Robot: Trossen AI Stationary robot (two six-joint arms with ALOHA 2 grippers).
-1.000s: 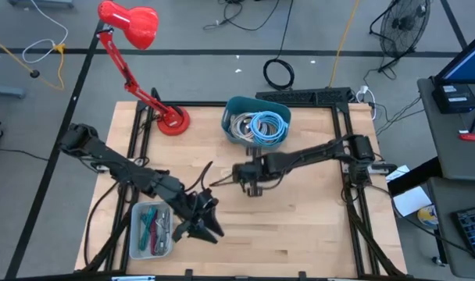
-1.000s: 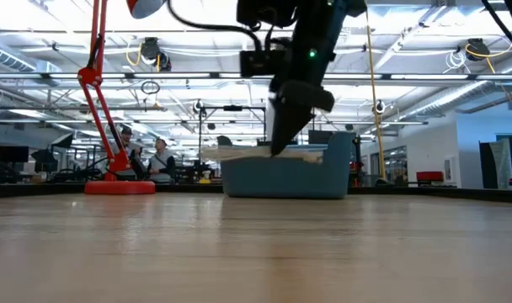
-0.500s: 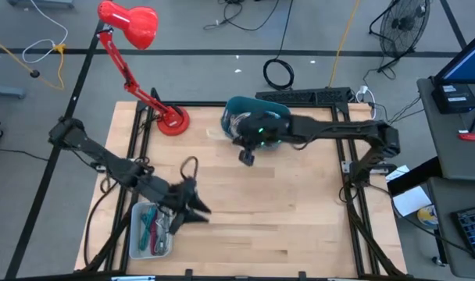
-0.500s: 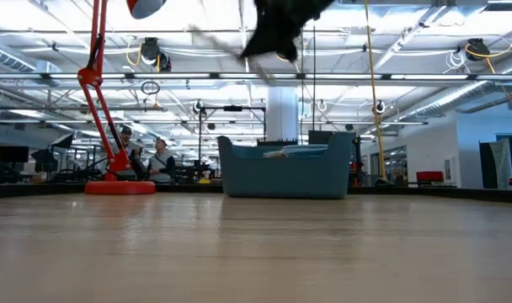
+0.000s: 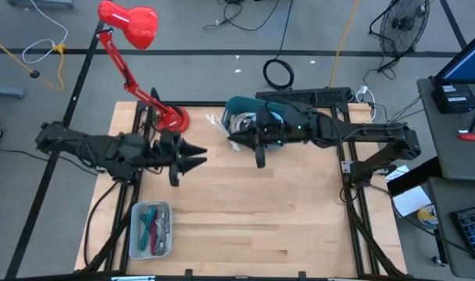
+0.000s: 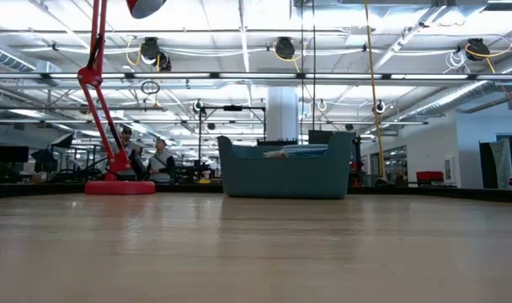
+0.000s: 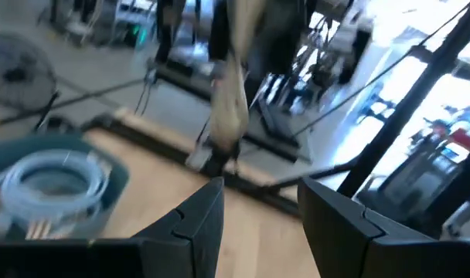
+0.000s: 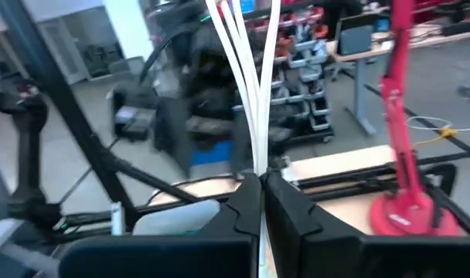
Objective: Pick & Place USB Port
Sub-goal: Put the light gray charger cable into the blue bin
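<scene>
A white cable bundle (image 8: pixel 250 108) runs out of my right gripper (image 8: pixel 260 184), which is shut on it. In the high view my right gripper (image 5: pixel 234 139) is raised over the left side of the blue bin (image 5: pixel 257 121), which holds coiled blue and white cables. A bit of the white cable (image 5: pixel 216 122) shows beside the bin's left rim. My left gripper (image 5: pixel 195 156) is open and hovers over the table left of the bin, pointing right; nothing is between its fingers (image 7: pixel 254 212). Neither gripper shows in the low view. My right gripper pinches the white cable bundle between its two fingers (image 8: pixel 243 202); several thin strands (image 8: pixel 258 158) run out side by side past the fingertips. The bundle is lifted clear of the table. Which part along the cable it holds cannot be told.
A red desk lamp stands with its base (image 5: pixel 172 119) at the table's far left, close to my left arm. A small grey tray (image 5: pixel 150 229) with green and red items sits near the near left edge. Bare wood (image 5: pixel 276 211) spreads across the middle and right. People stand far behind (image 6: pixel 146 156).
My right gripper has risen from the table's middle and swung toward the far edge, ending over the bin, out of the low view. My left gripper has moved from beside the grey tray toward the far edge and turned to point right.
</scene>
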